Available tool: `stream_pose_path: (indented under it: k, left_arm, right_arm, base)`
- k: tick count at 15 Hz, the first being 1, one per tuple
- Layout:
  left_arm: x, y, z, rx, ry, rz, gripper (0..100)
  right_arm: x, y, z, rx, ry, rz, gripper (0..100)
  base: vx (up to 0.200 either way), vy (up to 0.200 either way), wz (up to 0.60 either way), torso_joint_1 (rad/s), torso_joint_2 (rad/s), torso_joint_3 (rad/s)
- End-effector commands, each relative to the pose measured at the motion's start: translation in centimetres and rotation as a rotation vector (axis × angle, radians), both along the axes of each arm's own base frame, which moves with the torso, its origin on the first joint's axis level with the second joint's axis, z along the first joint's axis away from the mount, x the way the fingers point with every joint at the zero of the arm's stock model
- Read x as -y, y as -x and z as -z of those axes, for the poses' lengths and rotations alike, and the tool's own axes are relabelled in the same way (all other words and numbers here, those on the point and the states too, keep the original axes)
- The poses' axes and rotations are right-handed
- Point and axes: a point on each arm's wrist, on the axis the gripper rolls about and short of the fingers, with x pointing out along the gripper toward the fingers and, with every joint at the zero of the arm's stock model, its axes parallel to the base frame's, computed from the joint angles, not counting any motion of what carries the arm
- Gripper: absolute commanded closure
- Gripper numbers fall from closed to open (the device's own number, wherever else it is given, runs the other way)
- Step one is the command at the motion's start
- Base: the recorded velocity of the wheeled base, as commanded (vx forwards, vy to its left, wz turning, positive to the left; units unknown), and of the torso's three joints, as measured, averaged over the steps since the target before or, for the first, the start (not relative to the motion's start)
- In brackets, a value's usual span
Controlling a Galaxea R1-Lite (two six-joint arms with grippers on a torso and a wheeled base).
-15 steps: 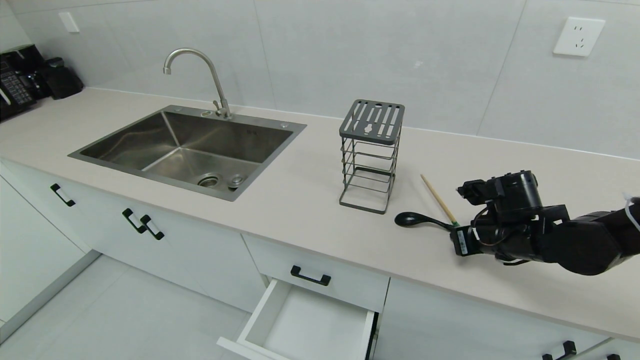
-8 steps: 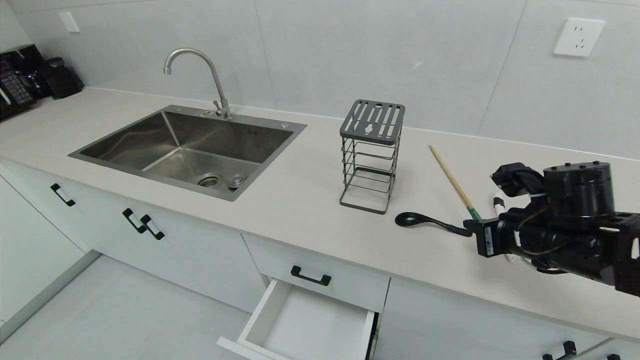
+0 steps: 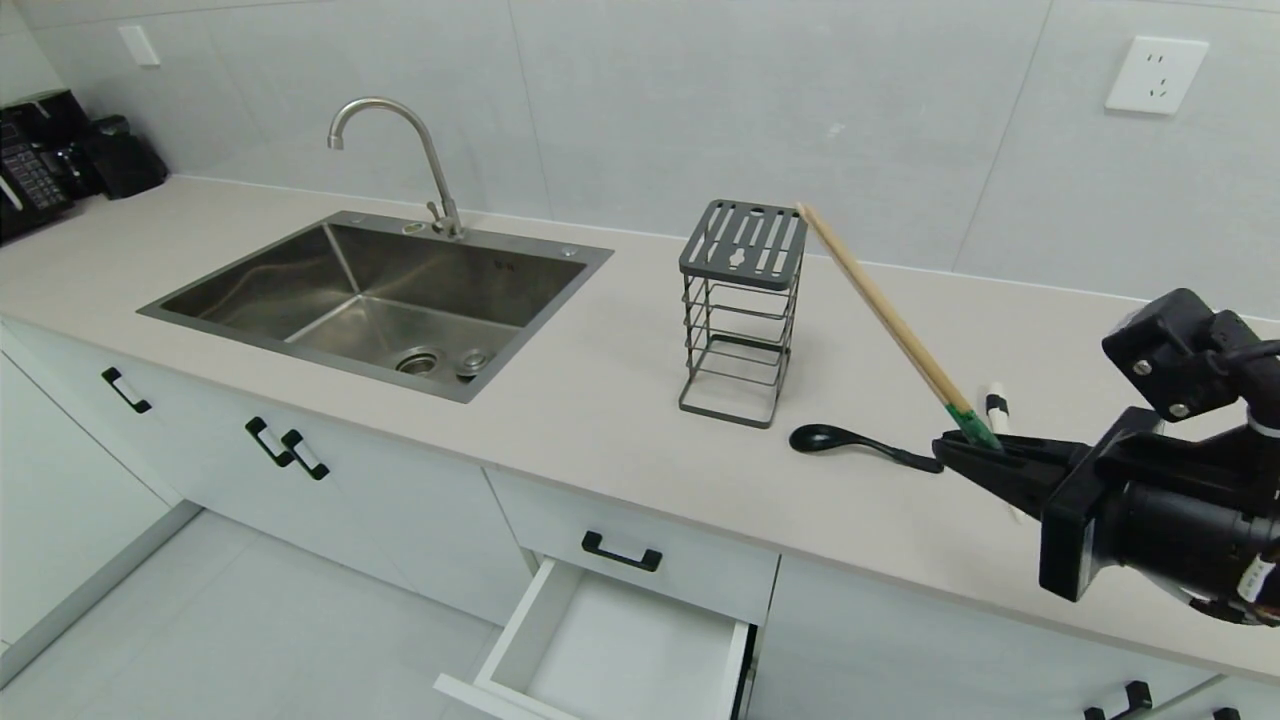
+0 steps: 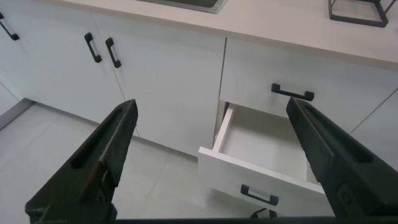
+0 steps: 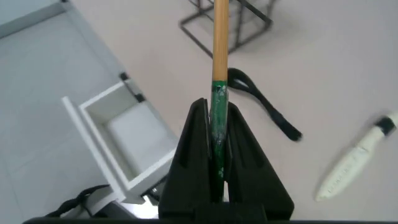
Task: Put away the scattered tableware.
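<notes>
My right gripper (image 3: 975, 455) (image 5: 214, 140) hangs above the counter's front right, shut on the green end of a wooden chopstick (image 3: 880, 315) (image 5: 219, 37). The stick slants up and left, its far tip near the top of the grey wire rack (image 3: 742, 310) (image 5: 227, 18). A black spoon (image 3: 850, 442) (image 5: 264, 102) lies on the counter (image 3: 620, 400) just below the gripper. A white utensil with a black band (image 3: 995, 408) (image 5: 354, 162) lies to its right. My left gripper (image 4: 211, 162) stands open, low in front of the cabinets, over an open white drawer (image 4: 267, 162).
A steel sink (image 3: 380, 295) with a curved tap (image 3: 400, 150) takes up the counter's left. The open drawer (image 3: 620, 650) sticks out below the counter's front edge. Black appliances (image 3: 60, 150) stand at the far left. A wall socket (image 3: 1157, 72) is at upper right.
My right gripper has lifted the chopstick off the counter and swung back to the right, tilting the stick's free tip up toward the rack's top. The white utensil has come into sight.
</notes>
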Motion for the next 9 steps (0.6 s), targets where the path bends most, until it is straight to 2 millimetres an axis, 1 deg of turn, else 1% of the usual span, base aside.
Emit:
stream_pose_path:
  k: [1, 2, 4, 6, 8, 9]
  left_arm:
    - [0.0, 0.0, 0.0, 0.0, -0.001, -0.001, 0]
    - [0.0, 0.0, 0.0, 0.0, 0.001, -0.001, 0]
    - [0.0, 0.0, 0.0, 0.0, -0.001, -0.001, 0]
    - [0.0, 0.0, 0.0, 0.0, 0.001, -0.001, 0]
    - [0.0, 0.0, 0.0, 0.0, -0.001, -0.001, 0]
    - [0.0, 0.0, 0.0, 0.0, 0.001, -0.001, 0]
  right_arm:
    - [-1.9, 1.8, -0.6, 0.021, -0.011, -0.141, 100]
    - [-2.6, 1.9, -0.6, 0.015, -0.008, -0.164, 100]
    - [-2.9, 1.8, -0.2, -0.03, 0.021, -0.209, 100]
    - [-4.2, 0.8, -0.8, -0.046, 0.024, -0.256, 100]
    - [-5.3, 0.1, -0.4, -0.041, 0.066, -0.323, 100]
    - [-6.2, -0.6, -0.2, -0.023, 0.097, -0.384, 100]
  base:
    - [0.0, 0.0, 0.0, 0.0, 0.0, 0.0]
    - [0.0, 0.0, 0.0, 0.0, 0.0, 0.0]
    - [0.0, 0.0, 0.0, 0.0, 0.0, 0.0]
    - [0.0, 0.0, 0.0, 0.0, 0.0, 0.0]
    - [0.0, 0.0, 0.0, 0.0, 0.0, 0.0]
    - [0.0, 0.0, 0.0, 0.0, 0.0, 0.0]
